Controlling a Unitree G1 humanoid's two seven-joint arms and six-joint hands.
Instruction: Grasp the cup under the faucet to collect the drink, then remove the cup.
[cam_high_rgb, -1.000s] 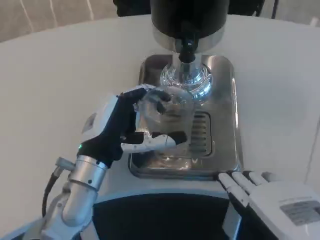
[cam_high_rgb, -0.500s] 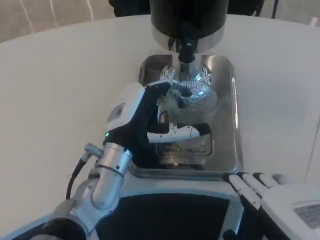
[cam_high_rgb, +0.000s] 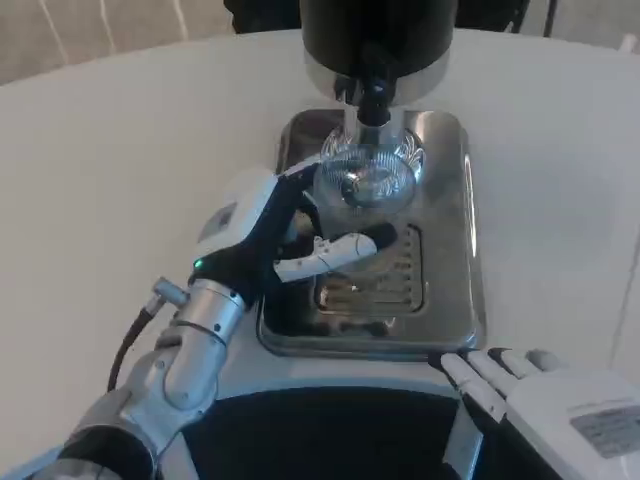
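Shifted back under the faucet (cam_high_rgb: 373, 95): clear cup (cam_high_rgb: 362, 195), being released at mid-wall by left hand (cam_high_rgb: 270, 235). Judged light, rigid, slippery, possibly fragile.

A single head view looks steeply down from the robot's head or chest onto the white desk (cam_high_rgb: 120, 140). It faces forward, away from the robot's body, and sits close. The metal tray (cam_high_rgb: 455, 250) lies centre, the dispenser (cam_high_rgb: 378, 35) cut off at the far edge, and both forearms enter from the near edge.
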